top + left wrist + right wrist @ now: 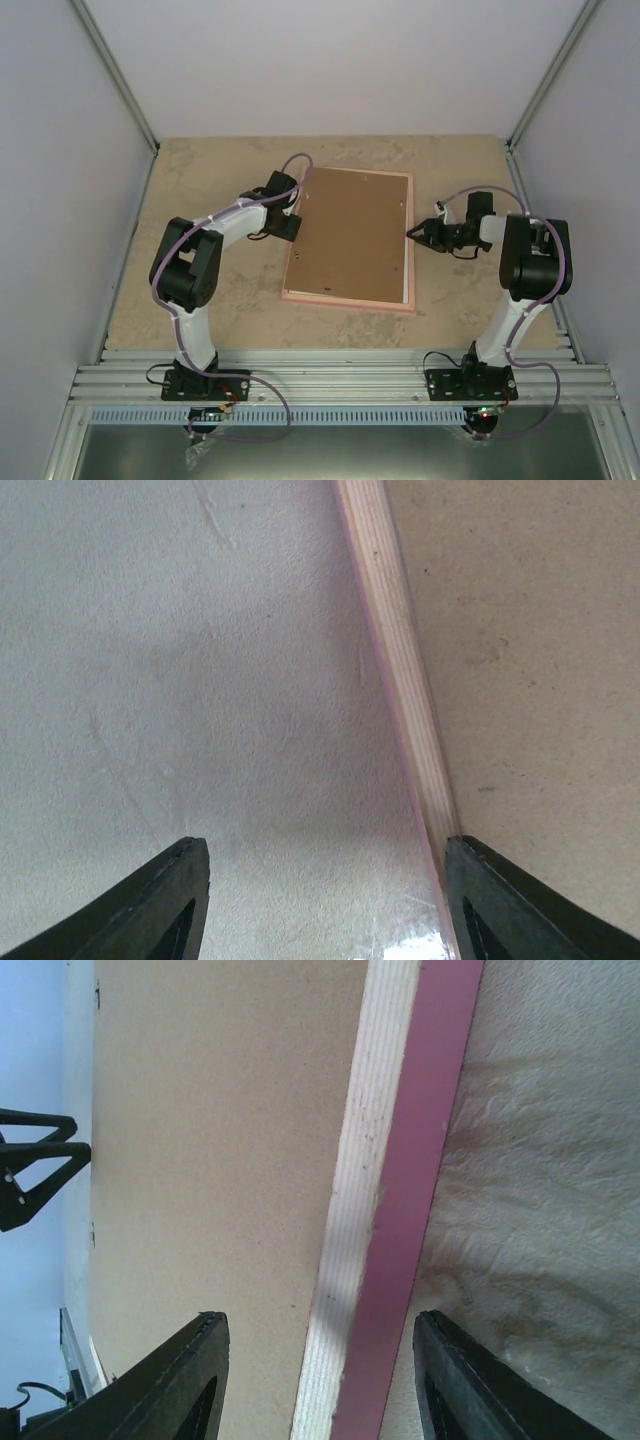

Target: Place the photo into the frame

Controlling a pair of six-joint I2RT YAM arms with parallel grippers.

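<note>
The pink frame point(411, 240) lies flat in the middle of the table with a plain brown backing board point(350, 235) filling it. The photo is hidden. My left gripper point(293, 226) is at the frame's left edge. In the left wrist view it point(325, 905) stands open, one fingertip point(500, 900) over the frame's rail point(400, 680) and board point(530, 660), the other over bare table. My right gripper point(413, 232) is at the frame's right edge. It point(320, 1380) is open astride the pink rail point(420, 1160) and its pale wooden inner face, with the board point(220, 1140) beyond.
The beige tabletop point(200, 170) is walled by grey panels at the back and both sides. A metal rail point(340, 380) carrying both arm bases runs along the near edge. A thin white strip point(406, 280) shows along the board's right side.
</note>
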